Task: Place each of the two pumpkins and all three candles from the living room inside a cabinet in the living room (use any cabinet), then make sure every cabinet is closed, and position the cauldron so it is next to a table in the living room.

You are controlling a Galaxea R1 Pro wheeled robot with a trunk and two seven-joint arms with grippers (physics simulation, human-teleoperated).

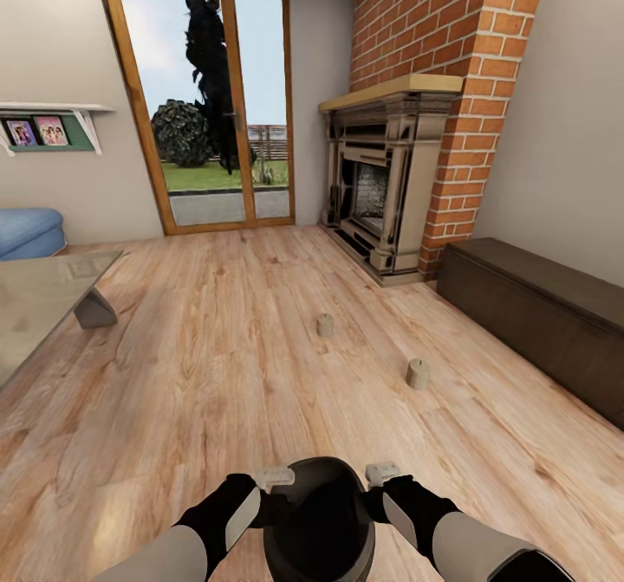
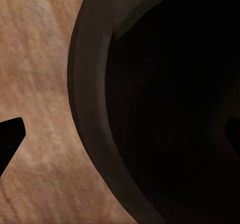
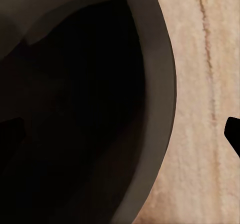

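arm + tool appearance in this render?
Head view: both forearms are smooth light grey, with black wrist housings. The left tool and right tool have pale grey, flat rectangular fingers. Wrist views show fingertips as black angular shapes. No cables or markings visible.

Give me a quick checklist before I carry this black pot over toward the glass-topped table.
1. Both grippers at the matte black round cauldron, left gripper and right gripper on opposite rim sides: ok.
2. Jaws straddling the rim: ok; firmly clamped: cannot tell.
3. Low glass-topped coffee table in sight, ahead left: ok.
4. Two tan stubby candles lie off that path: ok.
5. Long dark-brown cabinet closed: ok.
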